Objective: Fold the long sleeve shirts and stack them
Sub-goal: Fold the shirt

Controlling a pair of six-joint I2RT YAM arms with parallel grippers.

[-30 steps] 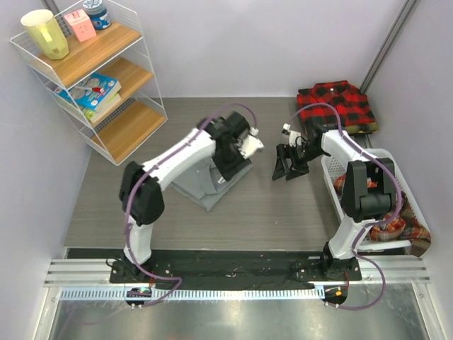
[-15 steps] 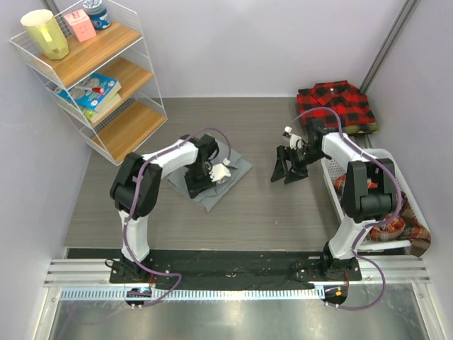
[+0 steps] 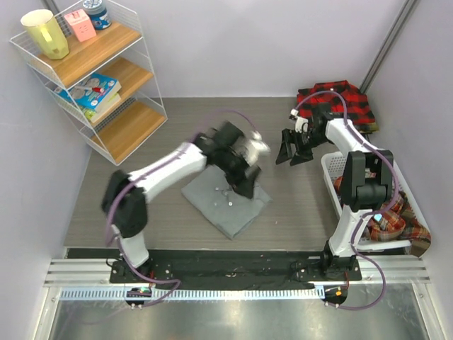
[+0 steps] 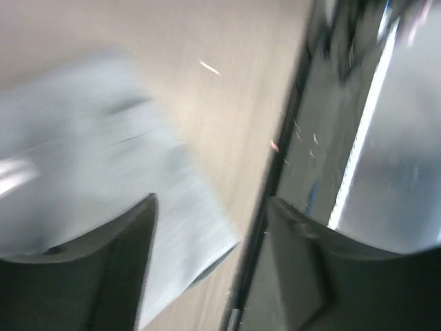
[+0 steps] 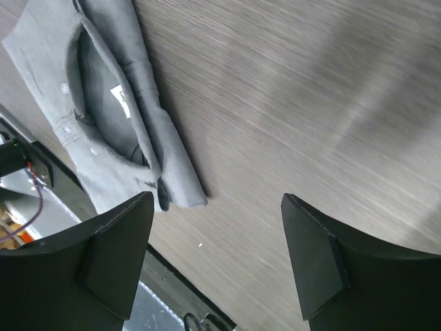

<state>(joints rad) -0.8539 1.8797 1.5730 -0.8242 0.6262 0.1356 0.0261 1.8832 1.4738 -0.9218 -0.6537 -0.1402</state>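
Cloth of plain grey is our landmark: the grey shirt (image 3: 230, 207) lies folded in a flat, slightly skewed rectangle on the table (image 3: 297, 212), and we place everything else from it. In the right wrist view we see its collar, a white label inside it and a row of small buttons.

The left gripper (image 4: 212, 207) hangs over the grey shirt's far edge. Its own picture is smeared, yet we make out two fingers spread wide with nothing between them, only a corner of the grey cloth and bare table below. It does not touch the cloth.

The right gripper (image 5: 217, 203) is to the right of the grey shirt and farther back, well apart from it. It is likewise released, its fingers wide and empty over bare wood grain.

Farther right and farther back from the grey shirt lies the red-and-black checked shirt (image 3: 340, 100). To the right of the grey shirt stands a white basket (image 3: 327, 168) with the plaid shirts (image 3: 400, 221) heaped in it. A wire shelf (image 3: 127, 127) stands well to the left of the grey shirt and farther back.
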